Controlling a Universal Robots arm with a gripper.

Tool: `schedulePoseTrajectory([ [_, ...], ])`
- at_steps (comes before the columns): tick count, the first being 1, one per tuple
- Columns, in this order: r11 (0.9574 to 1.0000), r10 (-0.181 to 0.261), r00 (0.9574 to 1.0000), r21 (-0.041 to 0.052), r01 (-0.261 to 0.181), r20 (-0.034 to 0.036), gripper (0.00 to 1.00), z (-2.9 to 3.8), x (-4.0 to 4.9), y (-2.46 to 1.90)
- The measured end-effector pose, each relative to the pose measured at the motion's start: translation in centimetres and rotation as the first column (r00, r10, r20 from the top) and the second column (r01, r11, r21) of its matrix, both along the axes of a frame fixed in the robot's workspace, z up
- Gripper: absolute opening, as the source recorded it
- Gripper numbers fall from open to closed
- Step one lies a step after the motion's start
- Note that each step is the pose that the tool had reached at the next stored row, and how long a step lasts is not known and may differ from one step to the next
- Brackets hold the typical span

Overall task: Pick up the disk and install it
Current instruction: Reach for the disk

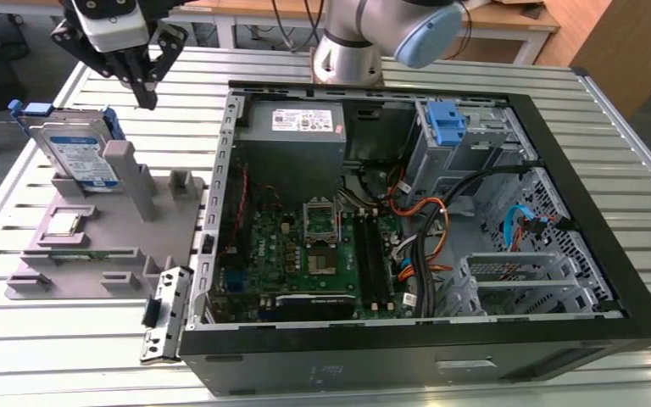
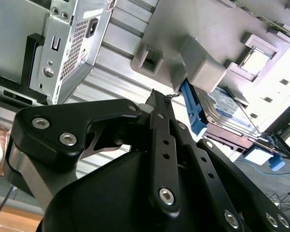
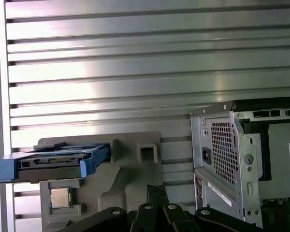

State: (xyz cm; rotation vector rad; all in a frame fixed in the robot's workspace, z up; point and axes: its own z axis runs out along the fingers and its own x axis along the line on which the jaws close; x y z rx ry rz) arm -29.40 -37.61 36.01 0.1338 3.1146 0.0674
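Note:
The disk (image 1: 77, 157) stands upright in a slot of the grey fixture (image 1: 111, 254) at the exterior view's left, silver with a blue-and-white label and blue rails. Its blue-railed edge appears in the first wrist view (image 3: 53, 162), and it lies behind a fixture post in the second wrist view (image 2: 227, 111). My gripper (image 1: 145, 95) hangs above the table, a little to the exterior view's right of the disk and higher than it, not touching it. Its black fingers (image 2: 159, 104) are pressed together, shut with nothing between them; they show as well in the first wrist view (image 3: 157, 193).
An open computer case (image 1: 597, 212) fills the middle and right of the slatted metal table (image 1: 31, 356). Inside are a grey power-supply box (image 1: 297, 123), a motherboard (image 1: 303, 254), cables and a blue latch piece (image 1: 447, 123). A small square chip (image 1: 63, 223) rests on the fixture.

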Motion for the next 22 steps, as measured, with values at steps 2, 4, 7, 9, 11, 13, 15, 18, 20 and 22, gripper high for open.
schedulePoseTrajectory([
  [2,1.0000,0.000,1.0000,-0.0001,0.000,-0.0002,0.10,-0.04,-0.23,0.14],
  [4,1.0000,-0.001,1.0000,-0.0001,0.001,-0.0001,0.10,-0.10,-0.45,0.28],
  [7,1.0000,-0.001,1.0000,-0.0001,0.001,-0.0001,0.10,-0.16,-0.79,0.51],
  [9,1.0000,-0.002,1.0000,-0.0001,0.002,-0.0001,0.10,-0.20,-1.02,0.66],
  [11,1.0000,-0.002,1.0000,0.0000,0.002,0.0001,0.10,-0.25,-1.25,0.81],
  [13,1.0000,-0.003,1.0000,0.0000,0.003,0.0000,0.10,-0.26,-1.42,0.89],
  [15,1.0000,-0.003,1.0000,-0.0001,0.003,-0.0001,0.10,-0.27,-1.43,0.89],
  [18,1.0000,-0.003,1.0000,0.0000,0.003,-0.0001,0.10,-0.27,-1.44,0.89],
  [20,1.0000,-0.003,1.0000,0.0000,0.003,-0.0003,0.10,-0.27,-1.44,0.89],
  [22,1.0000,-0.003,1.0000,0.0001,0.003,-0.0059,0.10,-0.29,-1.45,0.89],
])
